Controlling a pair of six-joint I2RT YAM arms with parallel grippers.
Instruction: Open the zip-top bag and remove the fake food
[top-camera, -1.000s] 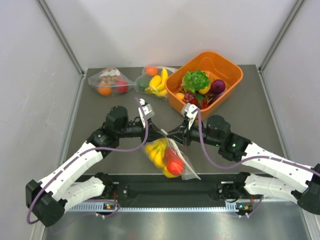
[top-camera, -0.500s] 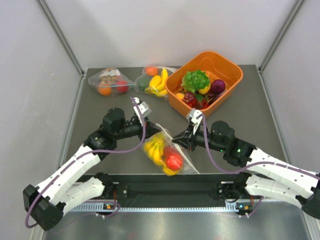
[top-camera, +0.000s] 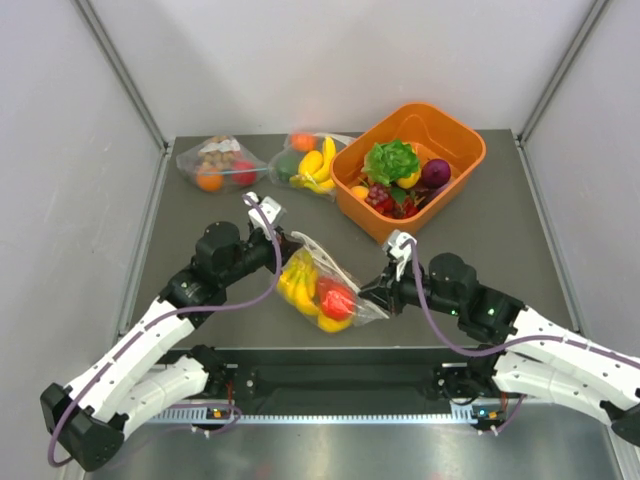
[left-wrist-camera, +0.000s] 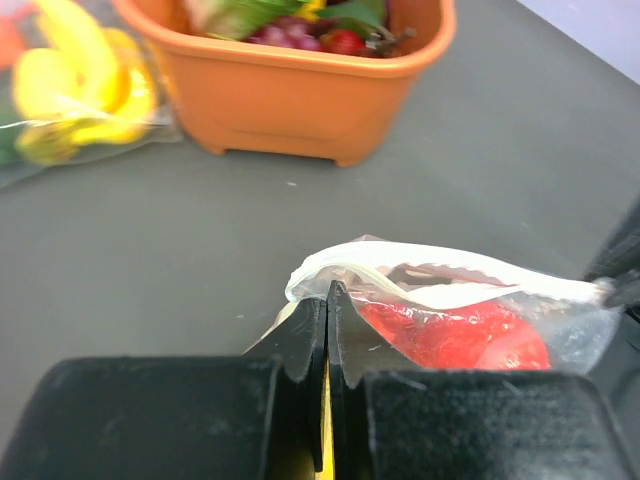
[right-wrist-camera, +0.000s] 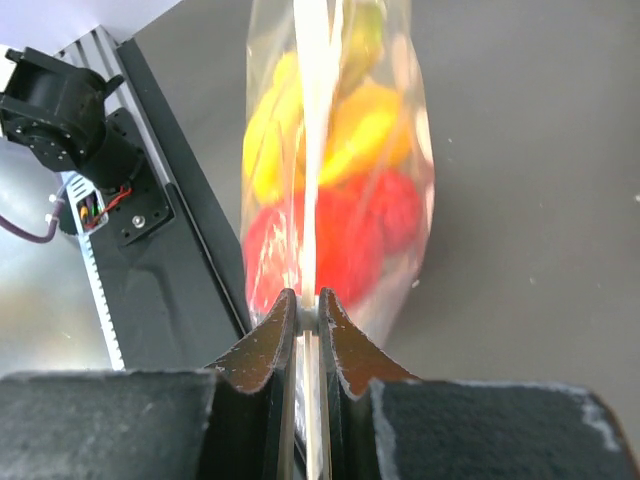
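Wrist and top views show left gripper (left-wrist-camera: 327, 302) and right gripper (right-wrist-camera: 308, 306) seemingly clamping zip-top bag (top-camera: 325, 292).

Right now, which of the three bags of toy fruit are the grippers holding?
The zip-top bag nearest the arm bases: left gripper and right gripper both pinch its top edge. The two far bags lie untouched.

I see orange bin (top-camera: 455, 150) on desk (top-camera: 520, 210) beyond right pincer (top-camera: 372, 291), lettuce (top-camera: 390, 160) and grapes (top-camera: 381, 194) inside. Beyond left pincer (top-camera: 284, 243): one plain bag (top-camera: 220, 163), second plain bag (top-camera: 308, 160) just beside bin.
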